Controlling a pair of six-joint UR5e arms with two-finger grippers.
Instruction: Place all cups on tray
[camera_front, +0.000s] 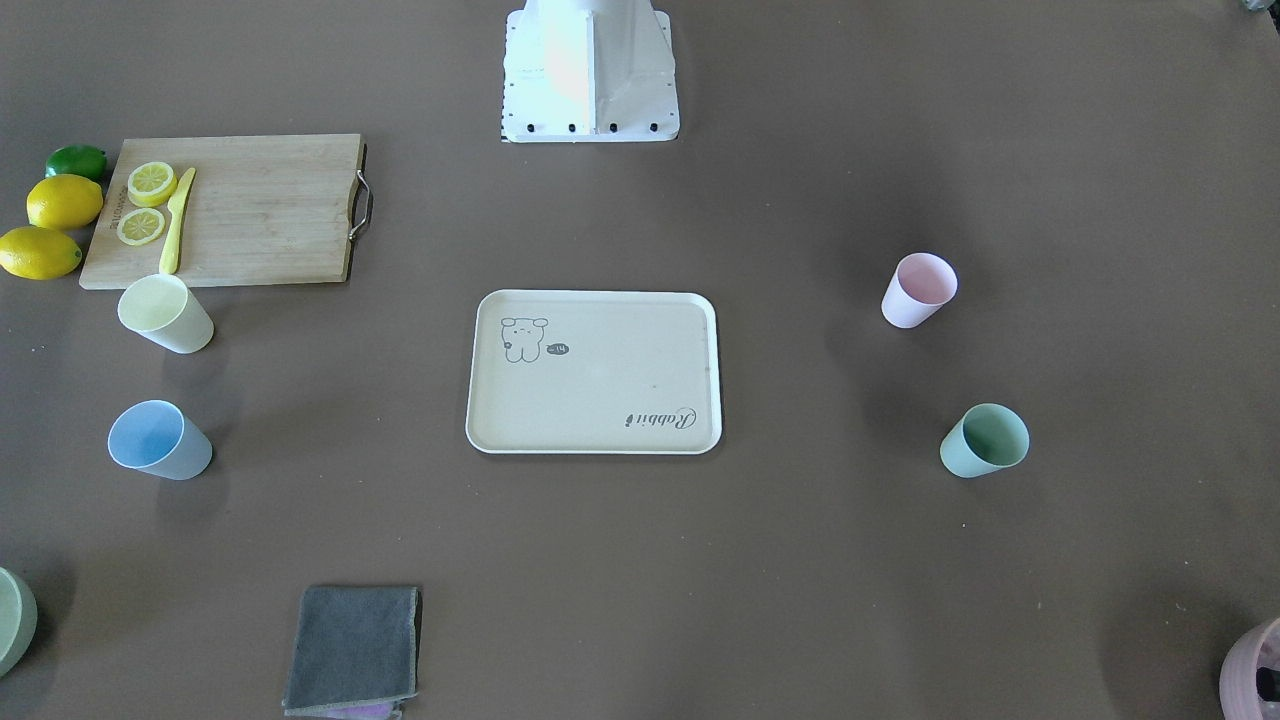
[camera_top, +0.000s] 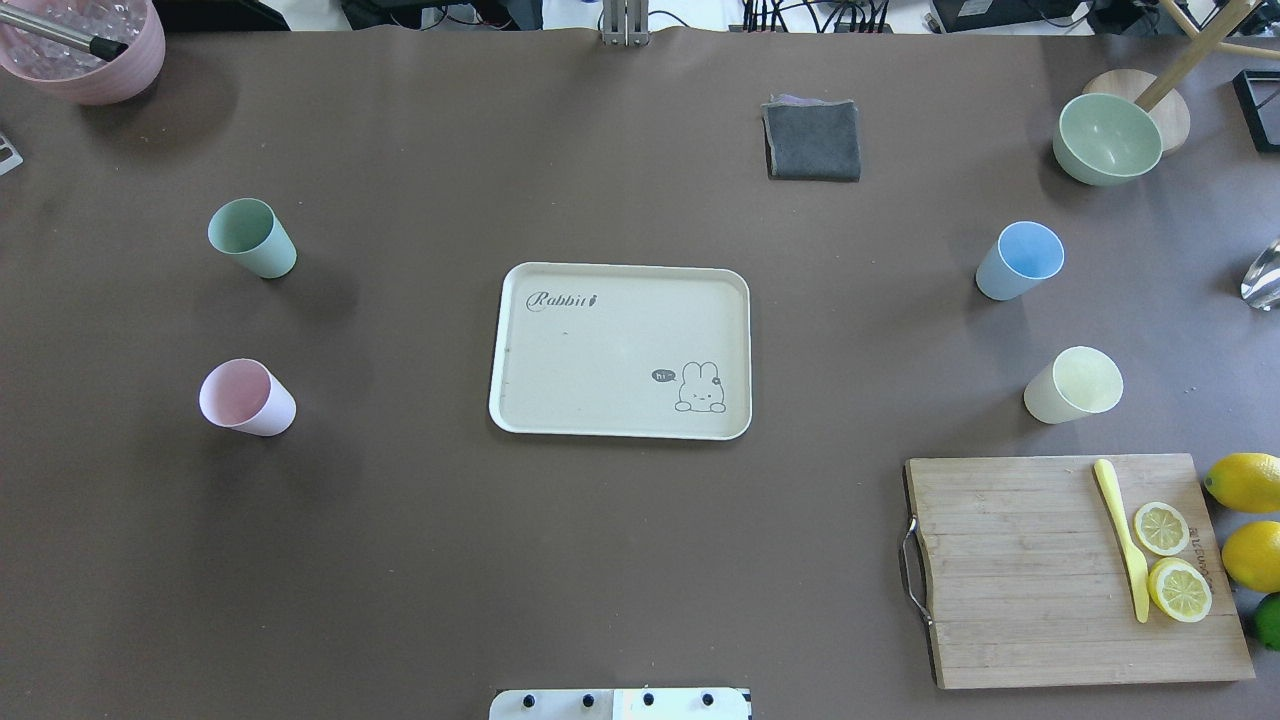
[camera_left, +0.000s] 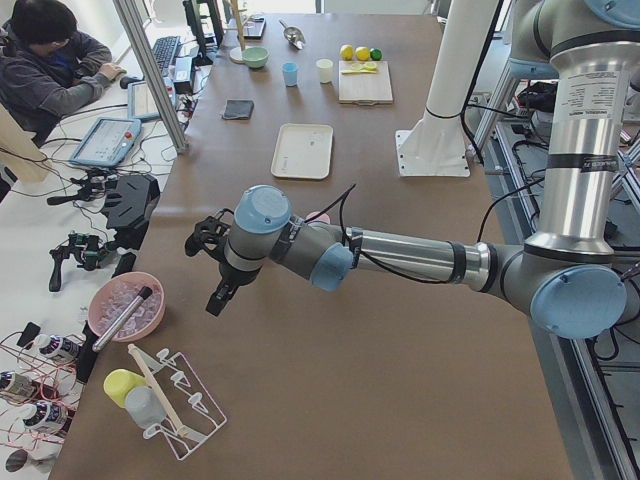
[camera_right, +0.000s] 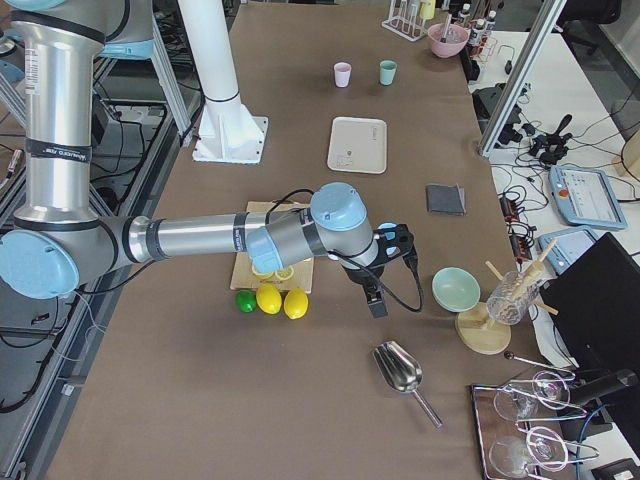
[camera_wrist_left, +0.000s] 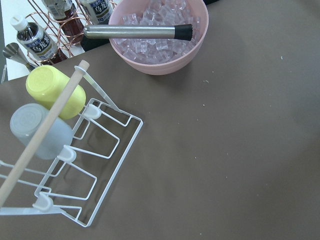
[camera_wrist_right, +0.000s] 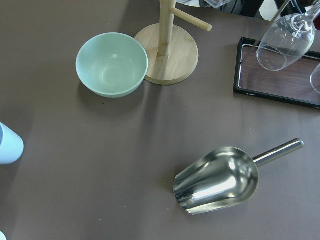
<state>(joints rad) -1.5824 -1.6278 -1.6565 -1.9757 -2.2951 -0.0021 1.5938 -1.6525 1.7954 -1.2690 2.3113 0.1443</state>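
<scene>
The cream tray (camera_top: 600, 370) lies mid-table with nothing on it; it also shows in the front view (camera_front: 600, 390). The mint green cup (camera_top: 250, 237) and pink cup (camera_top: 246, 397) stand upright to its left. The light blue cup (camera_top: 1020, 260) and yellow cup (camera_top: 1074, 385) stand to its right. My left gripper (camera_left: 212, 270) hovers beyond the table's left end, far from the cups; I cannot tell if it is open or shut. My right gripper (camera_right: 388, 270) hovers past the light blue cup (camera_wrist_right: 7, 145) at the right end; I cannot tell its state either.
A wooden cutting board (camera_top: 1020, 570) with lemon slices and a yellow knife lies front right, whole lemons beside it. A grey cloth (camera_top: 812, 140), green bowl (camera_top: 1108, 138) and pink ice bowl (camera_top: 85, 50) sit at the far edge. A metal scoop (camera_wrist_right: 217, 180) lies under the right wrist.
</scene>
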